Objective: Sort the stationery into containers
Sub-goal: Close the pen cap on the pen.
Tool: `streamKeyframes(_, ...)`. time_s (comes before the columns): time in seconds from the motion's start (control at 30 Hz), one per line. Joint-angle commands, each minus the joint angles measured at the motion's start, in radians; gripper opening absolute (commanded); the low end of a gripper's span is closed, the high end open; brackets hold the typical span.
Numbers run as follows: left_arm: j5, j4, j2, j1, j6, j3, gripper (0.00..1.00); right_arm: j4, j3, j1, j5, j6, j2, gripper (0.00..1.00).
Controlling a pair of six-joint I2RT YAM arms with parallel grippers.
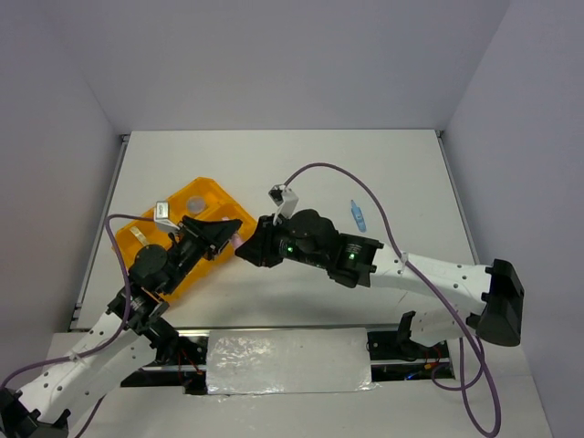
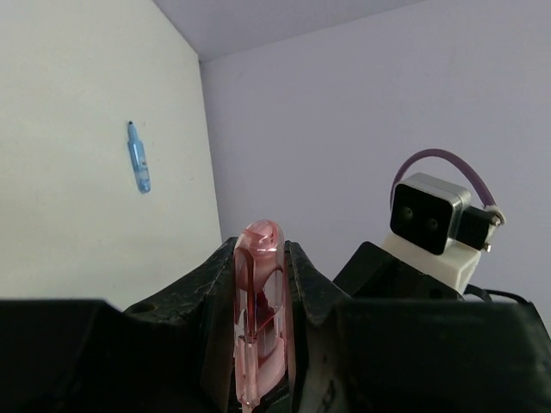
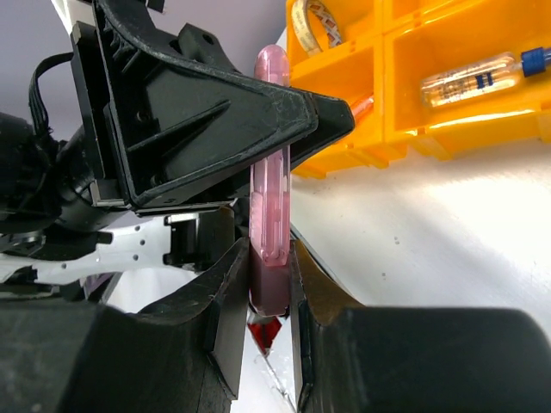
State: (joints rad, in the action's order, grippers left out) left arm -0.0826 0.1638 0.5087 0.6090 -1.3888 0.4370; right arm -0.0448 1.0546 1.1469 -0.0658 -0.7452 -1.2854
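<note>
Left gripper [image 2: 261, 254]: clenched on the pink pen-like piece [image 2: 261, 314]. In the left wrist view both fingers press against its sides, and its rounded end stands up between them.

Right gripper [image 3: 269, 254]: clenched on the other end of the same pink piece. In the right wrist view the piece stands upright at frame centre, its lower end between the right fingers and its upper part passing behind the left gripper's black body. Both grippers therefore grasp the one piece.

In the overhead view the two grippers meet at centre-left, just off the right edge of the yellow-orange tray [image 1: 222, 205], above the white table [image 1: 365, 164].

Tray contents:
- Compartment at the top of the right wrist view: beige tape ring [image 3: 312, 26], standing against the wall.
- Compartment at the upper right of the same view: clear tube [image 3: 469, 79] with a dark blue cap, lying flat on its side.
- Compartment beside the left gripper: tip of an orange pen-like piece [image 3: 362, 105], the rest hidden.
- Uppermost compartment in the overhead view: round greyish jar [image 1: 196, 206].

Outside the tray: a blue pen-like piece [image 1: 358, 216] lies on the table right of centre, well apart from the tray.
</note>
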Motion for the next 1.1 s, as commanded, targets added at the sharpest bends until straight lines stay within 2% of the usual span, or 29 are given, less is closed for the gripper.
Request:
streamKeyframes(0.0, 0.121, 0.113, -0.016, 0.014, 0.039, -0.052, 0.0, 0.2, 0.074, -0.048, 0.003, 0.033, -0.032, 0.0)
streamKeyframes(0.2, 0.214, 0.243, 0.019, 0.029, 0.06, -0.11, 0.0, 0.26, 0.238, -0.095, 0.113, 0.127, -0.153, 0.0)
streamKeyframes(0.37, 0.227, 0.262, 0.002, 0.057, 0.102, -0.159, 0.0, 0.229, 0.364, -0.114, 0.083, 0.158, -0.215, 0.0)
streamKeyframes(0.53, 0.219, 0.208, -0.047, 0.063, 0.146, -0.169, 0.0, 0.288, 0.375, -0.145, 0.041, 0.147, -0.246, 0.0)
streamKeyframes(0.6, 0.224, 0.19, -0.056, 0.063, 0.165, -0.164, 0.0, 0.353, 0.348, -0.154, 0.095, 0.147, -0.246, 0.0)
streamKeyframes(0.8, 0.293, 0.217, -0.013, 0.066, 0.183, -0.179, 0.0, 0.303, 0.397, -0.168, 0.105, 0.171, -0.27, 0.0)
streamKeyframes(0.87, 0.253, 0.139, -0.033, 0.066, 0.214, -0.132, 0.0, 0.301, 0.371, -0.17, 0.139, 0.202, -0.262, 0.09)
streamKeyframes(0.9, 0.215, 0.0, -0.047, 0.064, 0.262, -0.101, 0.0, 0.304, 0.348, -0.17, 0.176, 0.213, -0.256, 0.15)
streamKeyframes(1.0, 0.082, -0.208, -0.085, 0.064, 0.367, 0.052, 0.0, 0.33, 0.225, -0.17, 0.205, 0.208, -0.223, 0.37)
streamKeyframes(1.03, 0.032, -0.312, -0.079, 0.063, 0.388, 0.093, 0.0, 0.35, 0.161, -0.171, 0.221, 0.207, -0.21, 0.48)
streamKeyframes(1.07, 0.006, -0.357, -0.067, 0.063, 0.422, 0.167, 0.0, 0.358, 0.133, -0.171, 0.227, 0.204, -0.187, 0.52)
